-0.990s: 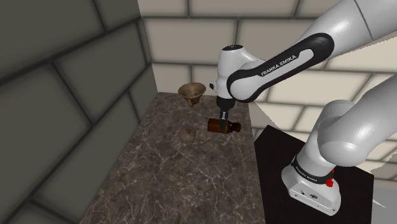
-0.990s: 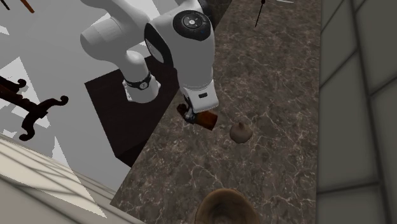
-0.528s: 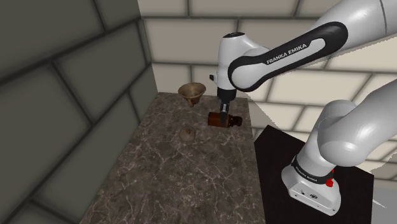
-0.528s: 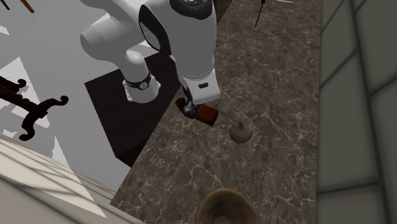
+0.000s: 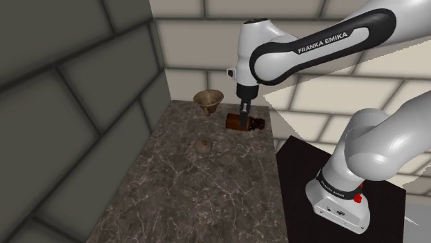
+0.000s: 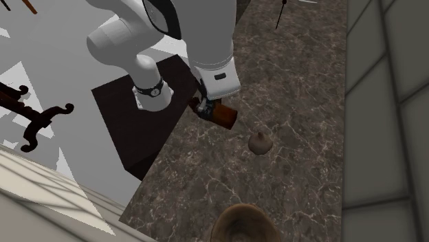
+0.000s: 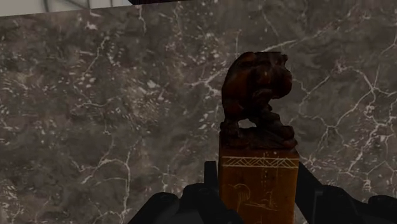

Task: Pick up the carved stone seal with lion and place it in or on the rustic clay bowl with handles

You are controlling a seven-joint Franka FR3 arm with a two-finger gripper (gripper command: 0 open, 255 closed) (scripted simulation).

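1. While the jaws clamp its orange-brown base from both sides, the seal (image 7: 257,137) juts out beyond them, carved figure foremost.
2. It hangs over the surface (image 5: 200,186), near the bowl (image 5: 208,101).

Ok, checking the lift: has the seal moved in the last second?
Yes. In the shoulder view the seal, clasped by the gripper, sits higher against the small round object.

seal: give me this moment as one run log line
gripper shut on seal | seal held sideways above counter | bowl not yet reached
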